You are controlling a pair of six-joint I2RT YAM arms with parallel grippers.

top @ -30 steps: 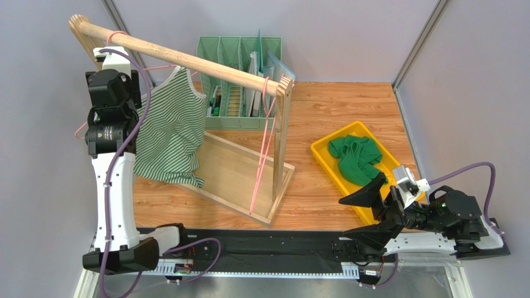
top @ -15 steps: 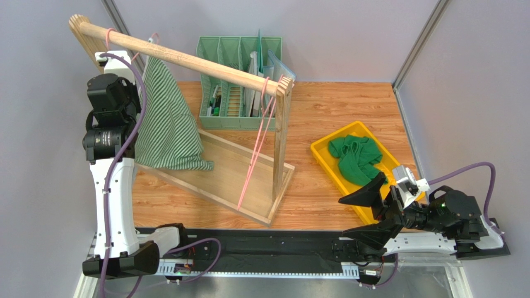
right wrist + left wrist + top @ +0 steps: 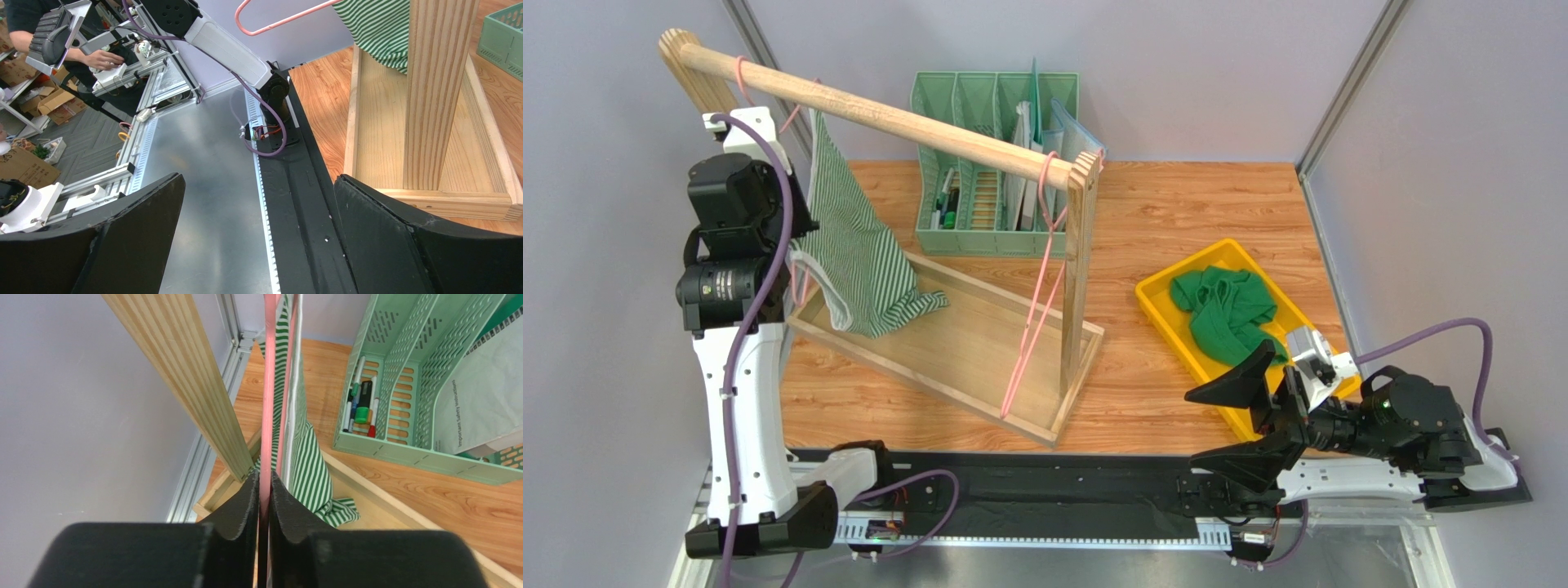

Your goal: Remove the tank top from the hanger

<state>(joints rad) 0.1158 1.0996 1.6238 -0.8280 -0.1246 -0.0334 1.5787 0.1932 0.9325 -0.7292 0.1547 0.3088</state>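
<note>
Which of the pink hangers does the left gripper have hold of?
The hanger at the rail's left end, carrying the striped tank top; the left gripper pinches its pink wire. The hanger by the right post hangs bare.

We see white links and black joints on the left arm (image 3: 746,368), nine o'clock, and the right arm (image 3: 1412,423), four o'clock. Purple cables (image 3: 1455,324) trail both; the fingers (image 3: 399,245) are black.
</note>
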